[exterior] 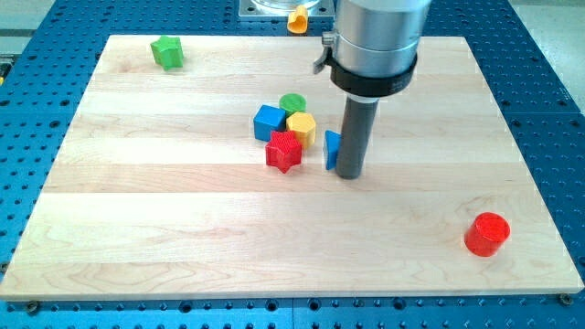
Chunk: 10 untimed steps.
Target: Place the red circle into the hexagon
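The red circle [486,234] is a short red cylinder standing alone near the view's bottom right corner of the wooden board [183,238]. The yellow hexagon [302,126] sits in a cluster at the board's middle, with a green circle [292,103] above it, a blue cube [269,122] at its left and a red star [284,152] below it. My tip [350,174] rests on the board just right of a small blue block [332,150], touching or nearly touching it. My tip is far left and up from the red circle.
A green star [167,52] lies near the board's top left corner. A small orange piece [297,18] lies off the board at the view's top. A blue perforated table [548,110] surrounds the board.
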Tool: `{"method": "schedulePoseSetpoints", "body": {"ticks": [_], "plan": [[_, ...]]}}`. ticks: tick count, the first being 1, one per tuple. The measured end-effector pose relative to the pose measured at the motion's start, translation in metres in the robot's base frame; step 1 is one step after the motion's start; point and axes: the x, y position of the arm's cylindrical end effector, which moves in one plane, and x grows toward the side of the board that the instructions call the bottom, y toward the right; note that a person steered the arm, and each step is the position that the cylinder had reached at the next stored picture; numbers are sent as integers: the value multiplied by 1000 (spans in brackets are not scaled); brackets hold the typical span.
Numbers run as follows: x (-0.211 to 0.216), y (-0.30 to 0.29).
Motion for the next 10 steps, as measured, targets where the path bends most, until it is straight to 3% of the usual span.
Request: {"method": "schedulePoseSetpoints", "body": {"ticks": [2,4,5,6,7,8,9,10], "plan": [[-10,-39],[3,2],[37,-31],[102,-19],[124,98],[124,166],[134,163],[134,221]]}}
